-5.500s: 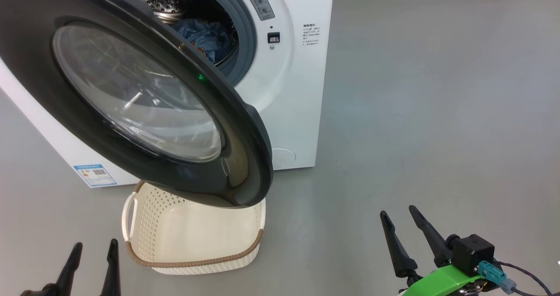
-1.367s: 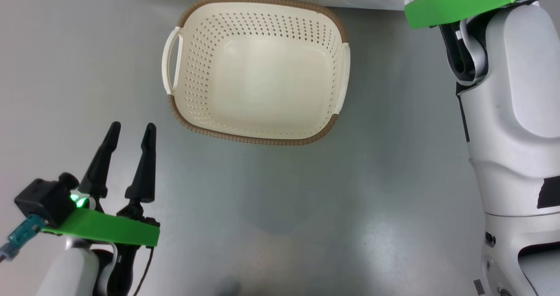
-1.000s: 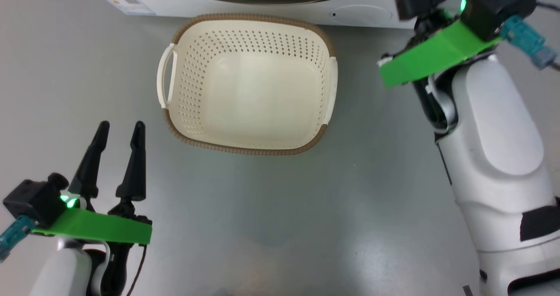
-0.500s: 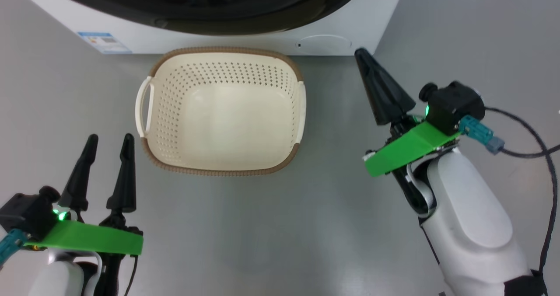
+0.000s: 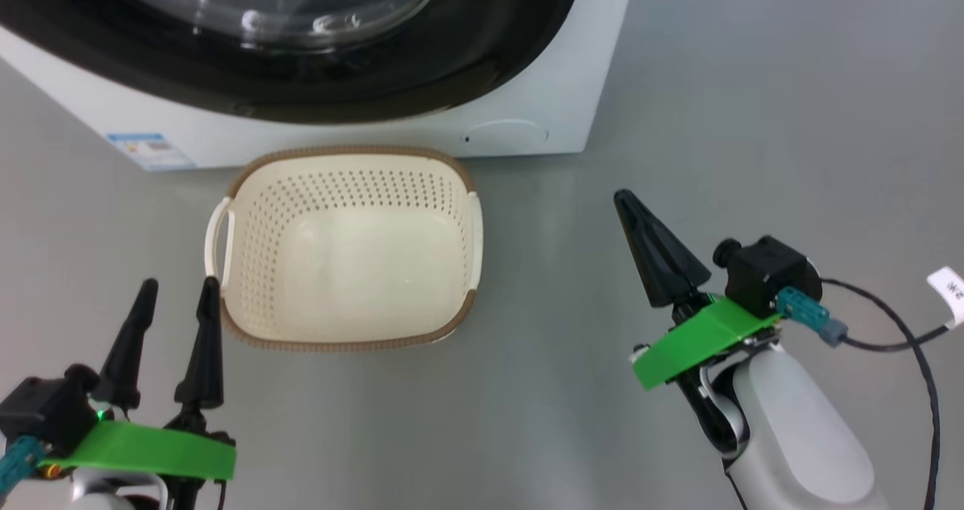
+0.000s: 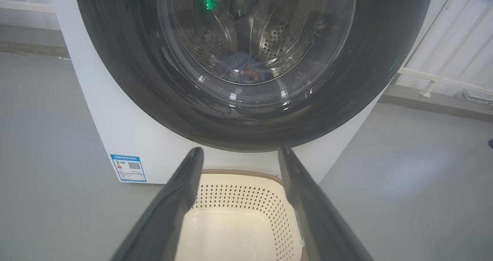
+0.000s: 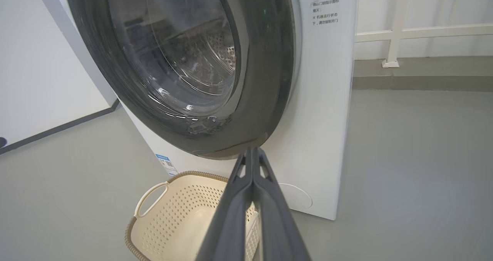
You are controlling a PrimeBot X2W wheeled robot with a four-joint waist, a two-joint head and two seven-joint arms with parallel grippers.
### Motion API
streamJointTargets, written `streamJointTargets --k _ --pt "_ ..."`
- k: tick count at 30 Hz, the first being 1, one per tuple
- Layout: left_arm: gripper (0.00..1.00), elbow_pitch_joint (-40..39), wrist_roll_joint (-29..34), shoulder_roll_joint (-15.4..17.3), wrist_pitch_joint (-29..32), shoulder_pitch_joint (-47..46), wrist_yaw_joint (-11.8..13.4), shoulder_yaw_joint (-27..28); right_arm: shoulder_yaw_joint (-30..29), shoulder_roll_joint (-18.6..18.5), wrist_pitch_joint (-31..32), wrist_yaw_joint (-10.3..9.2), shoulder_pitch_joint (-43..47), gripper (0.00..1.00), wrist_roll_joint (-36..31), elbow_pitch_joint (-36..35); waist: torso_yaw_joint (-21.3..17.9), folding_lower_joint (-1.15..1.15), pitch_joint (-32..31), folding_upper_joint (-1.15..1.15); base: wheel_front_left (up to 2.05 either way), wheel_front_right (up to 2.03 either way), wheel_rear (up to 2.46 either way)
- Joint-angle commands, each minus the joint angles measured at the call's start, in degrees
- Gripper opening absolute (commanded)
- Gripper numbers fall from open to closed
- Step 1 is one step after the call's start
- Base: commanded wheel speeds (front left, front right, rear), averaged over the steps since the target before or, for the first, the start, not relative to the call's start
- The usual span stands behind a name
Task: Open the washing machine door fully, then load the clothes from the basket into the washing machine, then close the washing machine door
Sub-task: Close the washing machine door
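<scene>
1. Basket sits empty on the grey floor, just in front of the washing machine; I see no fabric in it.
2. Clothes show as a blue bundle low in the steel drum, through the glass in my left wrist view — so loading looks done.
3. Washing machine door lies against the machine's front in all three views; I judge it closed, leaving at most a check that it has caught.
4. My left hand hovers by the basket's near left corner, fingers spread wide, holding nothing. My right hand is apart to the basket's right, fingers pressed together on nothing.
5. Hard to make out — whether the door is fully home, and whether both bundles are inside; reflections blur the glass, and the door's top is cut off.
</scene>
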Motion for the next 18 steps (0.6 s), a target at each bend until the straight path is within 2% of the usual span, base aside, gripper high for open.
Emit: streamJointTargets --k 1,2,18 --pt "1.0 -0.9 0.6 1.5 -0.4 0.5 -0.1 2.7 0.6 1.0 -0.3 -0.33 1.9 0.82 -0.4 -1.8 -1.9 0.0 -2.6 0.0 0.0 0.0 0.0" --pt "1.0 -0.8 0.8 1.5 -0.4 0.9 -0.1 2.9 0.3 1.0 -0.3 -0.33 2.6 1.0 -0.5 -2.0 -2.2 0.0 -3.2 0.0 0.0 0.0 0.0" --pt "1.0 0.5 3.0 -0.7 -0.4 6.5 -0.1 5.5 -3.3 1.0 -0.3 -0.33 15.2 1.0 -1.1 -6.8 -5.2 0.0 -11.0 0.0 0.0 0.0 0.0"
